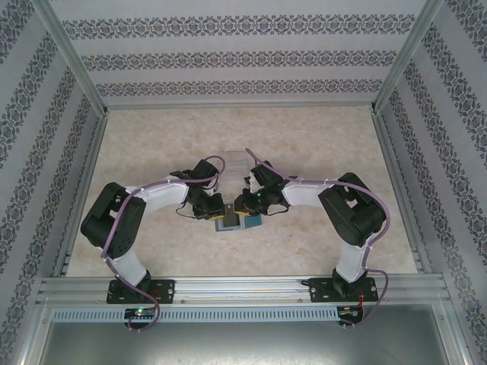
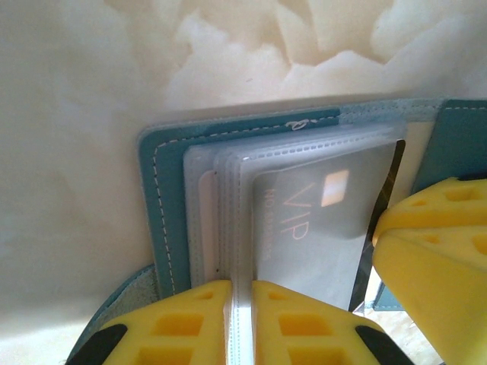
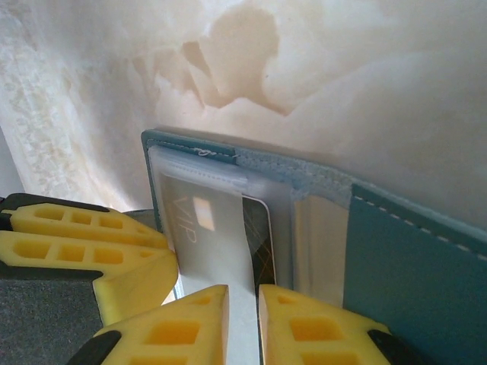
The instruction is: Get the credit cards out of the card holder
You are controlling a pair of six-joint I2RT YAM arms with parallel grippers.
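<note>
Mid-table (image 1: pixel 319 152), nearer the front edge, the teal card holder (image 2: pixel 162 198) lies open. Left gripper (image 2: pixel 241 293) is pinched nearly closed on its clear sleeve stack, pinning it. Right gripper (image 3: pixel 243 298) is easing open, apparently on the pale VIP card (image 3: pixel 199 220). Step: 1st card extraction. Next: left gripper opens, then right closes again.

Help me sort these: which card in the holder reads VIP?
The grey card in the front clear sleeve; the dark card behind it shows gold lines instead.
</note>
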